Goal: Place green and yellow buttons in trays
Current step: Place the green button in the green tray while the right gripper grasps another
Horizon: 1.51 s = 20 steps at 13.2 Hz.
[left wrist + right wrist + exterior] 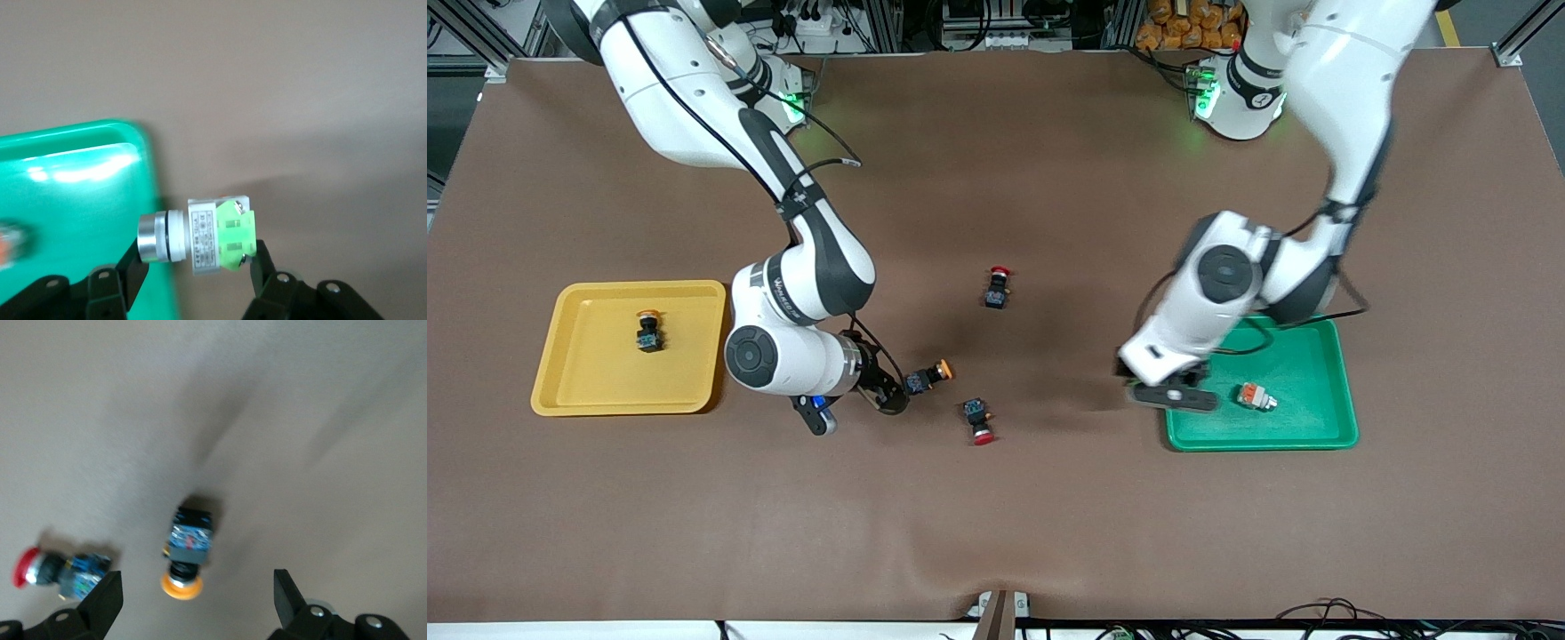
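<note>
My left gripper hangs over the green tray's rim at the edge toward the table's middle. It is shut on a silver-white button with a light-green block, held crosswise between its fingers. A second silver-white button with an orange block lies in that tray. My right gripper is low over the table and open, beside a black button with an orange-yellow cap. That button lies just ahead of its fingertips. A similar yellow-capped button sits in the yellow tray.
Two black buttons with red caps lie mid-table. One is farther from the front camera, the other nearer and close to my right gripper. In the right wrist view that nearer red-capped button sits just outside one finger.
</note>
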Tool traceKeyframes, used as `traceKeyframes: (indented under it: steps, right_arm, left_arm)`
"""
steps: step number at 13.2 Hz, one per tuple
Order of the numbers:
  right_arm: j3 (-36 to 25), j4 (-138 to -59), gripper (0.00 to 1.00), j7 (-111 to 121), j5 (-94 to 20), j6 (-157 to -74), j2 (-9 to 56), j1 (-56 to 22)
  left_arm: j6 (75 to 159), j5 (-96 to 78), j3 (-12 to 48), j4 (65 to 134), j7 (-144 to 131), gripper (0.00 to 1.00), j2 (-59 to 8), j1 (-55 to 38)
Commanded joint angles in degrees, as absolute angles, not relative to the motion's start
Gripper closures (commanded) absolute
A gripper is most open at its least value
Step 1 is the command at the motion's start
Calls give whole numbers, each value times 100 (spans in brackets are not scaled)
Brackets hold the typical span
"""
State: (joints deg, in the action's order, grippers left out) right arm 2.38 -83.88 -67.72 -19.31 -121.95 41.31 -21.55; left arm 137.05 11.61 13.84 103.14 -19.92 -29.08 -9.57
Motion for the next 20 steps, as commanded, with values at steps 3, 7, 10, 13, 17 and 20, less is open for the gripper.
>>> traceKeyframes:
  steps: [3,7,10,13,17,20]
  right_arm:
    - [185,-8393,0,-7303,-1995,-12937,4499,-2408]
    - [141,-8420,0,-7304,-1951,-13052,4658,-2637]
    - [141,-8560,10,-7304,-1916,-13385,4798,-2751]
    - [149,-8534,87,-7181,-1925,-13281,4773,-2655]
    - [158,-8394,100,-6359,-1968,-11862,4588,-2130]
    - [150,-8306,100,-5057,-1960,-10681,4430,-1522]
  left_arm:
    - [13157,1222,1494,10985,-1485,81,-2496,-107]
    - [13227,1222,1757,11425,-1477,81,-2443,596]
    - [13875,1195,1802,11855,-1590,81,-2452,633]
    - [14343,1195,1802,12076,-1608,78,-2540,729]
    - [14431,1195,1802,12103,-1608,67,-2610,729]
    - [14502,1195,1802,12103,-1608,61,-2628,729]
